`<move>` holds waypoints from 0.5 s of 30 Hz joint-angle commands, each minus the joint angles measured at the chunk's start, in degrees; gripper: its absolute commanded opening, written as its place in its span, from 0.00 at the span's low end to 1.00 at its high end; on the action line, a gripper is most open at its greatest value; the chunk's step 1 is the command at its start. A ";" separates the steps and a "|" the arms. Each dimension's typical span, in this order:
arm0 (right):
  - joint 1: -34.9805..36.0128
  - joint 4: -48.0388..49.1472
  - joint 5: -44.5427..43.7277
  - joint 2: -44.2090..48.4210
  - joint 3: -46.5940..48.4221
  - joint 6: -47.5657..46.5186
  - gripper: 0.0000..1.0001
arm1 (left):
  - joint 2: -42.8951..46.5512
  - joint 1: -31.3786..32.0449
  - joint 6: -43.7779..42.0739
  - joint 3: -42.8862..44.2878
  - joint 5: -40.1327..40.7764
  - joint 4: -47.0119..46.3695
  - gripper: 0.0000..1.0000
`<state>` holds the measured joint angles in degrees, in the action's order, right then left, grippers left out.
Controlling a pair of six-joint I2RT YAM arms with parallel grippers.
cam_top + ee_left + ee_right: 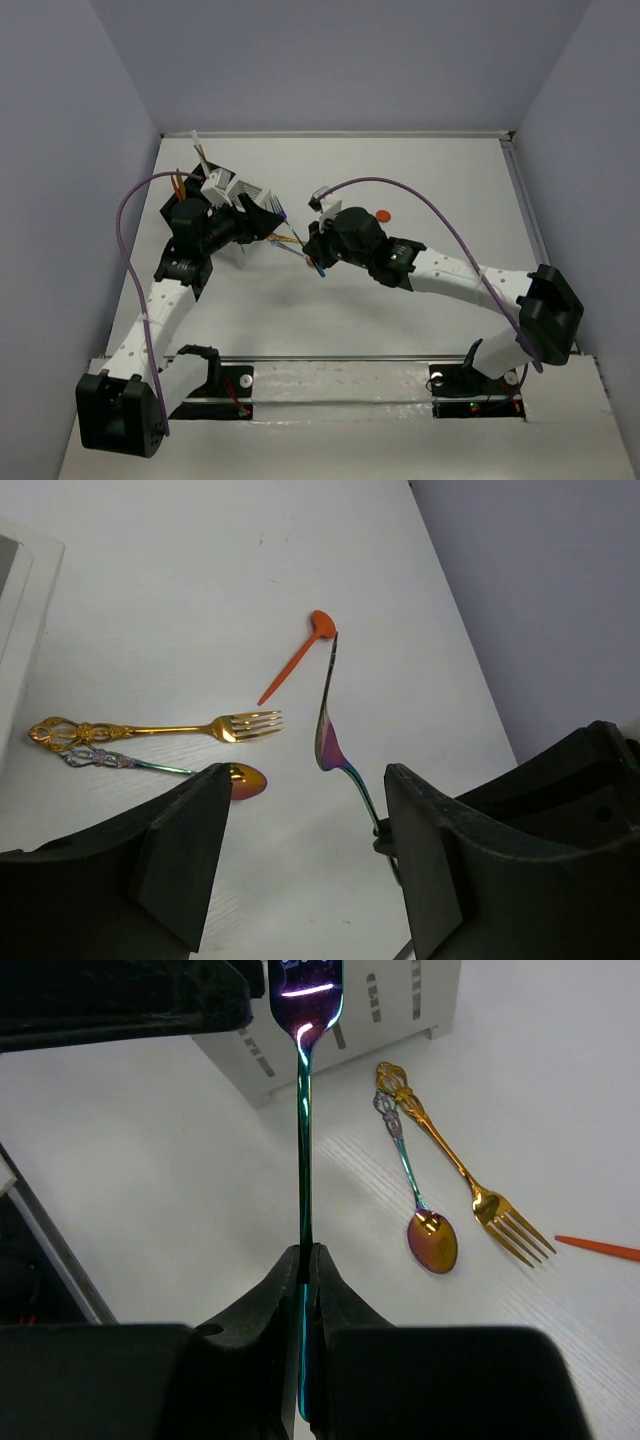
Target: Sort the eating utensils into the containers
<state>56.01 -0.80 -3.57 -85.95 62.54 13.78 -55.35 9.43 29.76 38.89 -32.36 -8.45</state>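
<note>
Right gripper point(308, 1256) is clenching the rainbow utensil point(303, 1140) by its handle, holding it upright near the white caddy point(400, 1010). Meanwhile the left gripper point(305, 780) is hanging released beside it. I'd be having the left gripper close on it before letting go.

On the left side, stretches the left arm point(160, 300) up from its base at the near edge, bends it to the right at the wrist, and holds the left gripper point(265, 218) with the two fingers point(180, 850) wide apart and nothing between them. On the right side, reaches the right arm point(450, 275) across to the left toward the middle, with the right gripper point(314, 247) pressed together on the thin handle of a rainbow-coloured utensil point(304, 1110), facing the left one and near it.
</note>
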 commanded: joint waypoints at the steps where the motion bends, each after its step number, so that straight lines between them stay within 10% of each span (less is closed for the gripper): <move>1: 1.30 4.93 4.44 2.72 1.18 2.04 0.07 | -0.02 0.32 0.65 0.22 0.02 -3.76 0.69; 9: 1.82 8.18 10.60 2.20 -0.49 4.94 0.07 | 0.33 0.32 1.44 -0.66 0.28 -5.61 0.46; 13: 2.35 8.27 10.52 1.58 -0.40 5.12 0.07 | -0.19 0.32 1.36 -0.57 0.10 -5.53 0.09; 15: 2.35 8.53 9.82 1.66 -0.67 5.20 0.07 | -0.28 0.32 1.01 -0.49 0.19 -5.09 0.06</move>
<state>57.63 3.18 5.34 -84.84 62.00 18.20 -55.57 9.43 31.42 38.87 -31.83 -11.09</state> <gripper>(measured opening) 0.096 0.095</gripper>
